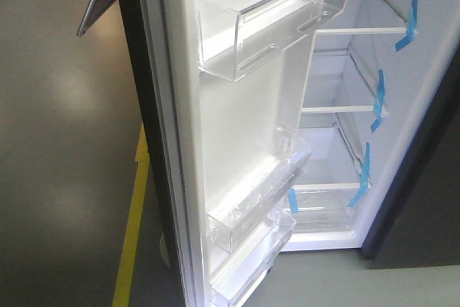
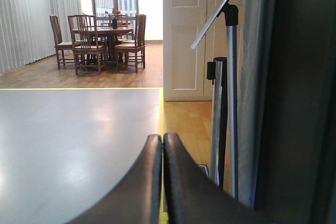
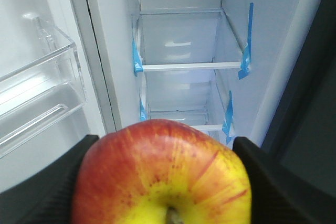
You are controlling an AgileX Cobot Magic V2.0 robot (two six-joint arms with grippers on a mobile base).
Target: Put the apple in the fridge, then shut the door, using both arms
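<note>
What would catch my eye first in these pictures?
The red-and-yellow apple fills the right wrist view, held in the right gripper facing the open fridge. Its white shelves carry blue tape strips, and the door with clear bins stands wide open beside it.

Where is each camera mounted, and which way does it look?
Front: on the body, facing the tall dark grey, white-lined fridge and open door; no arms show.
Left wrist: faces grey floor, wooden chairs; shut black left gripper shows.
Right wrist: faces fridge shelves; right gripper clamps the round red-yellow apple.
Shared: front and right wrist see blue-taped shelves.
</note>
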